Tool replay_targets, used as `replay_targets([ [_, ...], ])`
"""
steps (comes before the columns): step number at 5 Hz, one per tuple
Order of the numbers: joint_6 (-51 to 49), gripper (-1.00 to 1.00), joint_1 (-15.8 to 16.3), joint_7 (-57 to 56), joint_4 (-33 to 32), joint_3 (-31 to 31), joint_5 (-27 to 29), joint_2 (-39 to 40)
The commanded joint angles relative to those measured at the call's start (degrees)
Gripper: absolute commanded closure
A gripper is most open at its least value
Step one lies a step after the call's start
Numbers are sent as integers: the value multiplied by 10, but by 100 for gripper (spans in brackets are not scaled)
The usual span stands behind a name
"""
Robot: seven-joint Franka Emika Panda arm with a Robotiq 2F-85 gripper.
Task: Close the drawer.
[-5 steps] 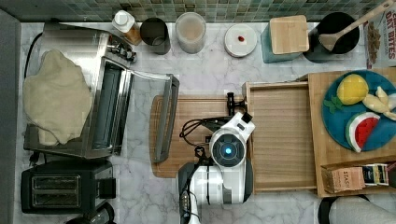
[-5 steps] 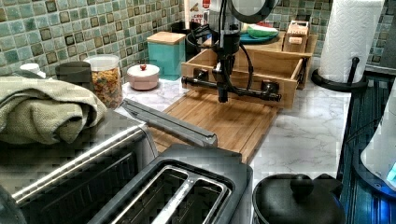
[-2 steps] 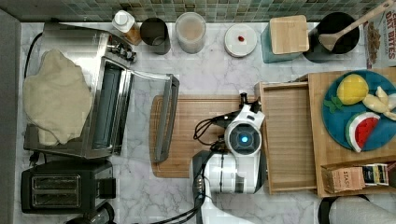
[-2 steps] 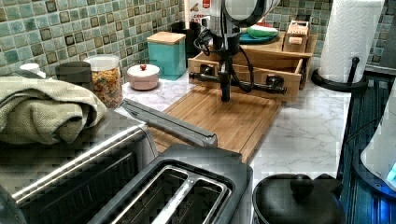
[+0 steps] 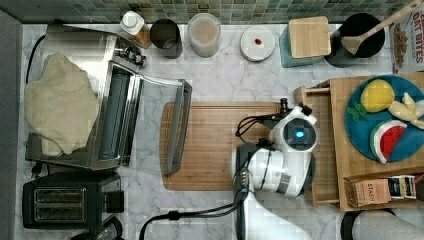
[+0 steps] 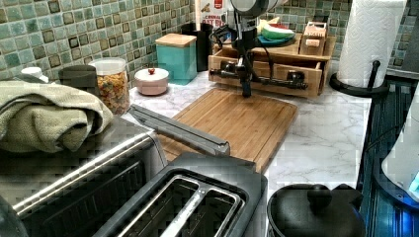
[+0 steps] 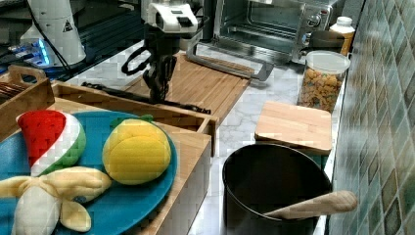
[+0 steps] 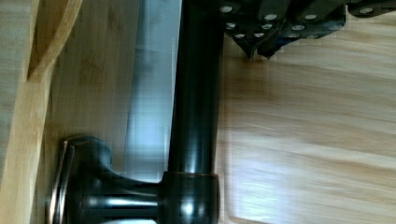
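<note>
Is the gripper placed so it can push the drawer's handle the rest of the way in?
Probably yes. The gripper hangs right at the black bar handle of the drawer, over the cutting board, with nothing between them.

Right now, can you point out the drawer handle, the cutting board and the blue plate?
Drawer handle [image 6: 269,79], left view, the black bar's middle.
Cutting board [image 5: 210,145], top view, bare centre.
Blue plate [image 5: 410,142], top view, bare part near its rim.
</note>
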Motion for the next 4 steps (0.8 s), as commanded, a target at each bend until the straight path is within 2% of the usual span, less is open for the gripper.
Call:
replay_targets([
  [1,-86,100,-145,-216,286,-100,50,67],
  [2,-64,100,-153,-224,289,-99,70,77],
  [3,-47,100,-129,-194,246,-122,85,54],
  [4,-21,100,-122,-136,186,-121,63,4],
])
